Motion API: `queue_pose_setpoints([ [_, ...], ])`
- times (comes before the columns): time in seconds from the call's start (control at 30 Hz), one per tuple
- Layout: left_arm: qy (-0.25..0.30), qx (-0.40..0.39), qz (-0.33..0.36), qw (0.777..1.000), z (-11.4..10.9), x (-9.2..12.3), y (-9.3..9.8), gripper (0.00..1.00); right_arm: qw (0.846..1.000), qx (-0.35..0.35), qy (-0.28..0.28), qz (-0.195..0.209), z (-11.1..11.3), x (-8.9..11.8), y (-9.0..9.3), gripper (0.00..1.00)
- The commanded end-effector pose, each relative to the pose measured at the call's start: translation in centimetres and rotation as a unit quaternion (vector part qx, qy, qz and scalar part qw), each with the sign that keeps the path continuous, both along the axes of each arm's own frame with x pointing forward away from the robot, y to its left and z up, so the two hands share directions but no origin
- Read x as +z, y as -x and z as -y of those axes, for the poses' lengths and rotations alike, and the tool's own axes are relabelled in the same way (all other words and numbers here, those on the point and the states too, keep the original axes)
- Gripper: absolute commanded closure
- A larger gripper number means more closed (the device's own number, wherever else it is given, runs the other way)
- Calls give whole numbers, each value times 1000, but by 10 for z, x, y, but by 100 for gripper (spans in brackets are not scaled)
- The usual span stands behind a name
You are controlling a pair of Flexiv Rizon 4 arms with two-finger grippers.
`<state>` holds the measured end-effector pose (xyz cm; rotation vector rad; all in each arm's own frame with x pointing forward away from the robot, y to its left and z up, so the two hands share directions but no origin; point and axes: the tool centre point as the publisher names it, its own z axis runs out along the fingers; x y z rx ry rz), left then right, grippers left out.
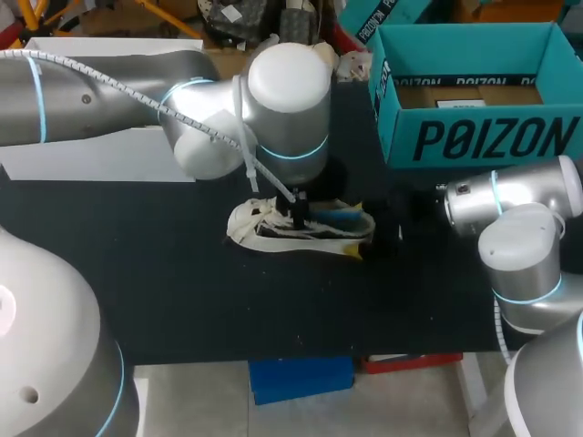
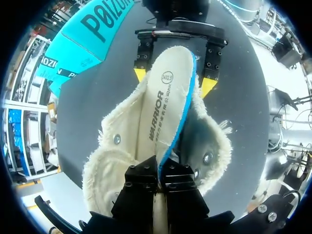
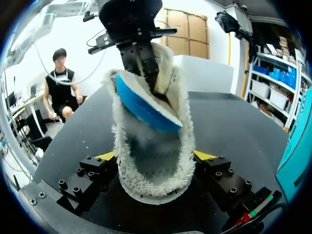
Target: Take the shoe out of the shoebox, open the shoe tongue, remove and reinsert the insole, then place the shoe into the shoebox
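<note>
Insole [image 2: 163,97] pinched by left gripper [image 2: 159,178]; right gripper [image 3: 155,156] clamps shoe [image 3: 152,187].

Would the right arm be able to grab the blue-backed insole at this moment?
Probably not. The right claw is clamped on the fluffy shoe from both sides, so it is not free, and the left claw holds the insole by its end.

Occlusions around the shoe [image 1: 301,228]:
Head view: the left gripper [image 1: 297,217] above the shoe is mostly covered by its own wrist. The right gripper [image 1: 390,229], at the shoe end nearest the right arm, is black on black and its outline is unreadable. The shoebox [image 1: 492,137] is cut off by the frame edge. Left wrist view: the insole [image 2: 163,102] end disappears between the left fingers, but the right gripper's yellow tips show. Right wrist view: the right tips show on both sides of the shoe's fleece.
</note>
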<state>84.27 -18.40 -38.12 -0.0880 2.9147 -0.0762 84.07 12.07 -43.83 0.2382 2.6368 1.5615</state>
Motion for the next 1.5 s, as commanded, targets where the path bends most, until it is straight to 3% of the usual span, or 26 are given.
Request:
queue_pose_setpoints([
  [0.03, 1, -10, 1, 1000, 8, -5, 5, 100, 1000, -1, 0, -1, 0, -2, 0, 100],
  [0.37, -6, -34, 5, 999, 18, -18, 3, 100, 1000, -1, 0, -1, 0, -2, 0, 100],
  [0.4, -6, -38, 6, 999, 18, -19, 4, 96, 1000, -1, 0, -1, 0, -2, 0, 100],
  [0.43, -6, -46, 5, 999, 18, -20, 4, 77, 1000, -1, 0, -1, 0, -2, 0, 100],
  [0.5, -5, -68, -1, 998, 18, -21, 8, 55, 1000, -1, 0, -1, 0, -2, 0, 100],
  [0.57, -14, -84, 12, 996, 19, -22, 12, 24, 1000, -1, 0, -1, 0, -2, 0, 100],
  [0.77, -24, -111, 37, 993, 19, -26, 16, 15, 1000, -1, 0, -1, 0, -2, 0, 100],
  [1.13, -43, -104, 116, 987, 25, -39, 2, 23, 1000, -1, 0, -1, 0, -2, 0, 100],
  [1.2, -40, -94, 120, 988, 27, -41, -1, 31, 1000, -1, 0, -1, 0, -2, 0, 100],
  [1.3, -32, -85, 119, 989, 29, -43, -5, 52, 1000, -1, 0, -1, 0, -2, 0, 100],
  [1.4, -25, -81, 117, 990, 30, -44, -9, 61, 1000, -1, 0, -1, 0, -2, 0, 100],
  [1.5, -23, -81, 117, 990, 32, -45, -11, 61, 1000, -1, 0, -1, 0, -2, 0, 100],
])
